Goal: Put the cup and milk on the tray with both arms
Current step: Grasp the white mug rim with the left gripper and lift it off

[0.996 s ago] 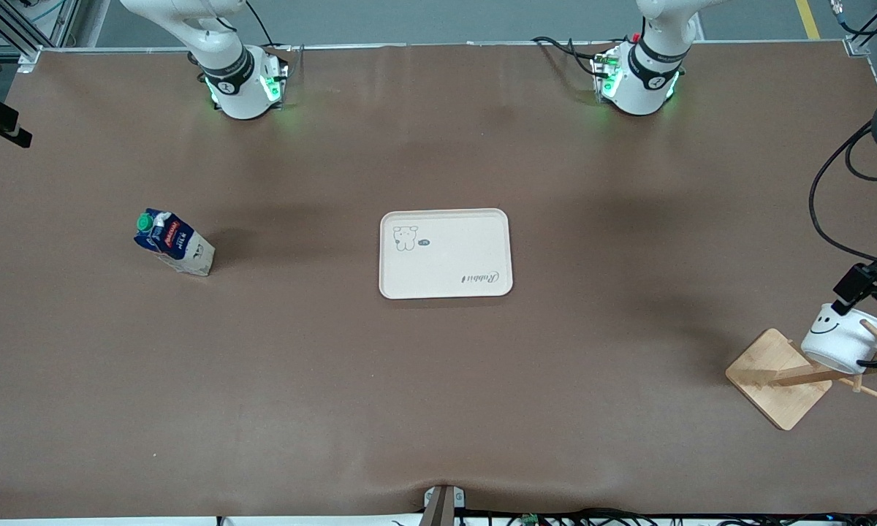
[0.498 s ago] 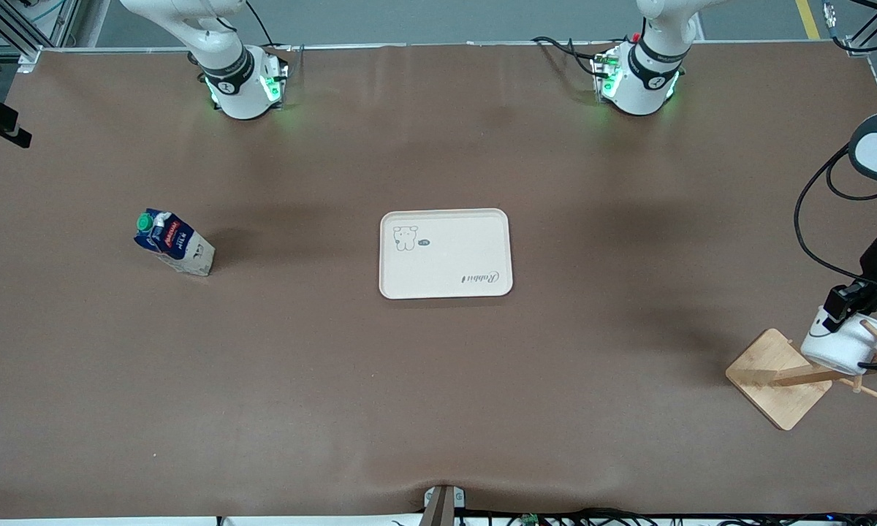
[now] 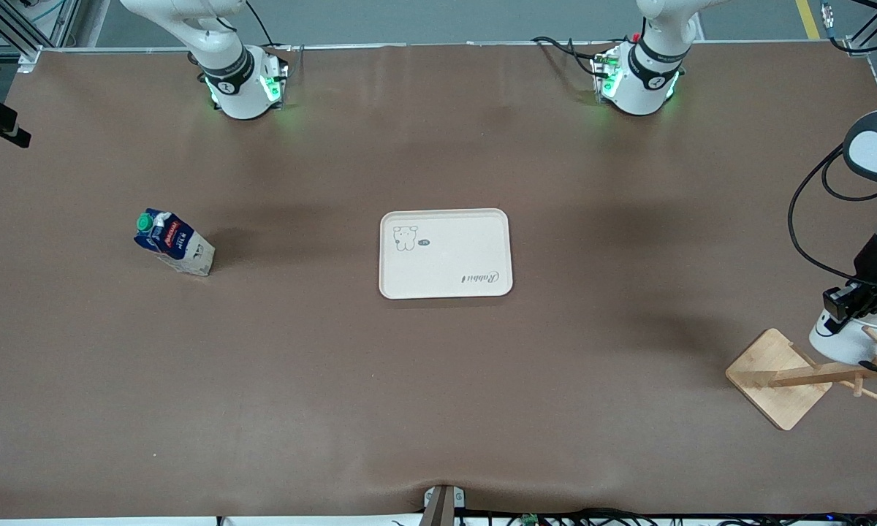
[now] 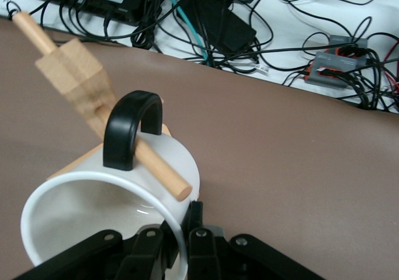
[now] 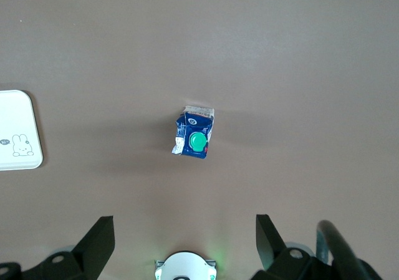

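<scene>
Counter (image 3: 438,380) with a brown cover carries everything. Left arm reaches out to its own end of the counter and bends down steeply over the wooden rack (image 3: 778,376). Its wrist points downward, with a black cable looping beside it. Left gripper (image 3: 844,305) pinches the rim of the cup (image 3: 848,337): in the left wrist view, the fingers (image 4: 201,242) are pressed on the white wall (image 4: 184,193) of the cup, one inside and one outside. The cup's black loop handle (image 4: 128,130) sits around a wooden peg (image 4: 163,177) of the rack, so the cup hangs on the rack.

Right arm waits, raised high above the milk; in the front view only a bit of its gripper is seen, at the left edge. Right gripper (image 5: 184,242) is spread wide and holds nothing. The milk carton (image 3: 173,243) stands on the counter toward the right arm's end, green cap (image 5: 197,141) on top.

The tray (image 3: 446,253) lies flat in the middle of the counter, between the milk and the rack, well apart from both.
</scene>
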You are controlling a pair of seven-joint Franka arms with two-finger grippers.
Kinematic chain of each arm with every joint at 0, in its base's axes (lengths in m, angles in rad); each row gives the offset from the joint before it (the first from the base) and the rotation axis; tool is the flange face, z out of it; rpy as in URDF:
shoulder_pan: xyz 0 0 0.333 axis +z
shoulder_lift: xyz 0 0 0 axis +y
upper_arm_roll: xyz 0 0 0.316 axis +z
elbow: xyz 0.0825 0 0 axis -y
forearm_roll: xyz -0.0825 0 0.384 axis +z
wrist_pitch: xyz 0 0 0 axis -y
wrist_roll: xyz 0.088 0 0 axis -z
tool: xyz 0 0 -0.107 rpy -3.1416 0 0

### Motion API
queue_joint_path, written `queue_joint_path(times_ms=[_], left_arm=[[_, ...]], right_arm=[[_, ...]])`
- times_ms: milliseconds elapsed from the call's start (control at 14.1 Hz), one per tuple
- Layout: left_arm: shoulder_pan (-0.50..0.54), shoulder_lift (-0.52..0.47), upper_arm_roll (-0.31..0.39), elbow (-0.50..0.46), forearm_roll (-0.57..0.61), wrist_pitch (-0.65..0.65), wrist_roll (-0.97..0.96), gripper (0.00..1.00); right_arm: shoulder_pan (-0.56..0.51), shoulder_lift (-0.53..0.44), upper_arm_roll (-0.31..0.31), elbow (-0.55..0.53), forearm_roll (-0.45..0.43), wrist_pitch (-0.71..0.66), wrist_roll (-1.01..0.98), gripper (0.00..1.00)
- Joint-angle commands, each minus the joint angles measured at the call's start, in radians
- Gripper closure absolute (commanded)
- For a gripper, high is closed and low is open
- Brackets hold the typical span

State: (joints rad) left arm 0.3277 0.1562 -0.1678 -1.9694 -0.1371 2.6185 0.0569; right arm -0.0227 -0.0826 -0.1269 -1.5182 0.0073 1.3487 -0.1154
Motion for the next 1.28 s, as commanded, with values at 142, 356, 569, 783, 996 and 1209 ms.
queue_joint_path(times_ms=[142, 356, 569, 783, 996, 1209], left_arm=[[0.004, -0.104, -0.035, 0.004, -0.015, -0.181, 0.024, 1.00], [0.005, -0.158, -0.079, 0.012, -0.015, -0.323, 0.009, 1.00], [0.004, -0.162, -0.131, 0.076, -0.012, -0.470, -0.028, 1.00], [0.002, -0.156, -0.205, 0.099, -0.010, -0.567, -0.127, 1.00], [0.001, -0.127, -0.300, 0.096, -0.009, -0.601, -0.242, 1.00], [-0.024, -0.072, -0.416, 0.103, 0.058, -0.604, -0.476, 1.00]], right_arm=[[-0.022, -0.002, 0.012, -0.002, -0.004, -0.007, 0.003, 0.00], [-0.022, -0.002, 0.012, -0.002, -0.004, -0.007, 0.003, 0.00], [-0.022, -0.002, 0.012, -0.002, -0.004, -0.007, 0.003, 0.00], [-0.022, -0.002, 0.012, -0.002, -0.004, -0.007, 0.003, 0.00], [-0.022, -0.002, 0.012, -0.002, -0.004, -0.007, 0.003, 0.00], [-0.020, 0.015, 0.012, -0.002, -0.006, -0.005, 0.002, 0.00]])
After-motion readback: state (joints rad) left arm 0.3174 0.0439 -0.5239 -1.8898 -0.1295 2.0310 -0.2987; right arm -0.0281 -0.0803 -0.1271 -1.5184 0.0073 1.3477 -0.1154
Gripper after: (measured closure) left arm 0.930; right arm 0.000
